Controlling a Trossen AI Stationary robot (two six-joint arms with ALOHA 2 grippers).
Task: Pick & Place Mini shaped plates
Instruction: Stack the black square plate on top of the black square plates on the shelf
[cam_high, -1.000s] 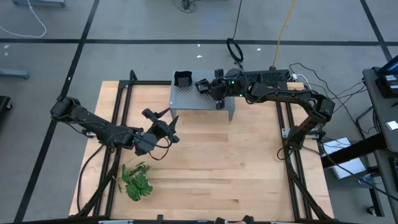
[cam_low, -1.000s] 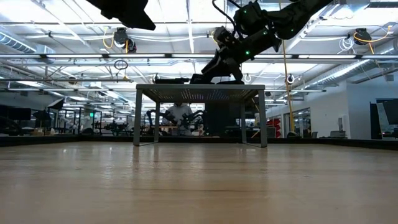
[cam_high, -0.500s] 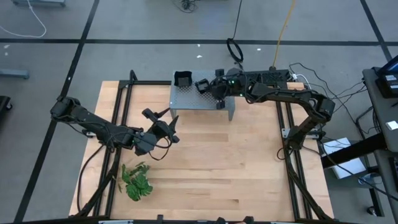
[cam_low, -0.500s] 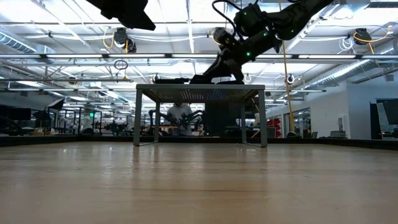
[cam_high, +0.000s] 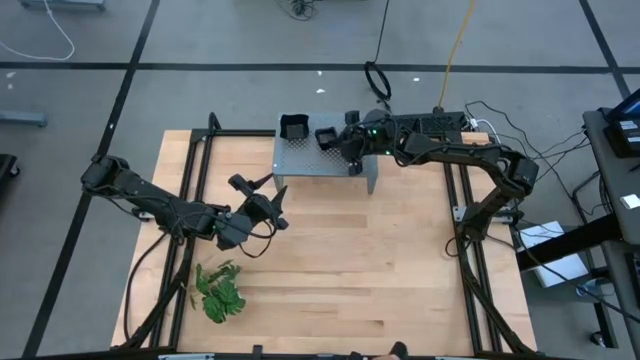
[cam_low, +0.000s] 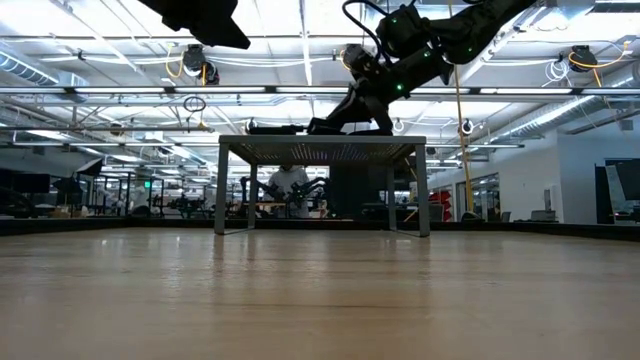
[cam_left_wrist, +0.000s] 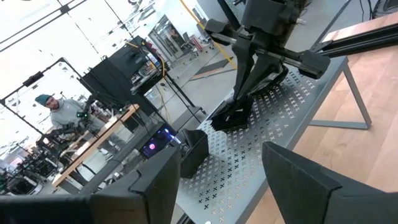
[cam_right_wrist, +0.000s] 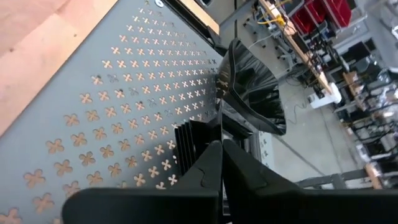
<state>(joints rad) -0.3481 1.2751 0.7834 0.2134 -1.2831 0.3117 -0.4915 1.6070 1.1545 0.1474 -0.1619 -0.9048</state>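
Perforated stand (cam_high: 322, 160): right pincer (cam_high: 336, 138) pinching black plate (cam_high: 327, 135); left pincer (cam_high: 262, 194) spread.

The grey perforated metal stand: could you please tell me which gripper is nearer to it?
Right. The right gripper is over the grey perforated metal stand, fingers shut on a small glossy black plate. The left gripper waits open over the wooden table, in front of the stand.

plates (cam_high: 294, 126): glossy black | stand (cam_high: 305, 160): grey, punched with small clover-shaped holes | table (cam_high: 350, 260): pale wood grain | sprig (cam_high: 220, 292) at 7 o'clock: green | arms (cam_high: 150, 200): black
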